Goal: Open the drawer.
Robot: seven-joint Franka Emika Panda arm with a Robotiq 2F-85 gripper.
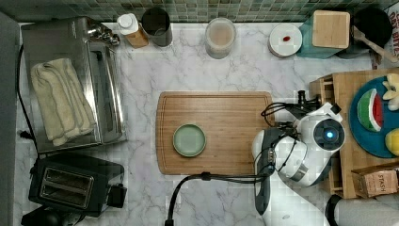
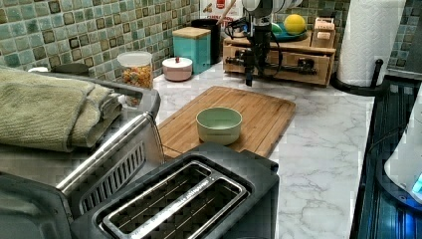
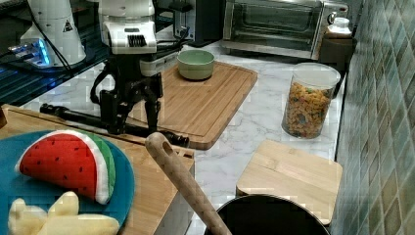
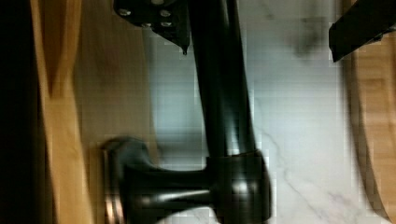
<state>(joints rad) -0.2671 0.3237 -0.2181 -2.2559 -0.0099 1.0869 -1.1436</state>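
Under the tool (image 3: pixel 131 125), light-wood drawer's (image 2: pixel 278 64) black bar.

bowl (image 1: pixel 189 140): 1; cutting board (image 1: pixel 230 113): 1; toaster (image 1: pixel 70 183): 1; toaster oven (image 1: pixel 101 84): 1; cereal jar (image 3: pixel 309 100): 1

The bench (image 1: pixel 188 70) was white marble with grey veins. A pale green bowl (image 1: pixel 189 140) sat on a brown cutting board (image 1: pixel 226 113). The light-wood drawer (image 2: pixel 281 64) bore a black handle (image 4: pixel 219 93).
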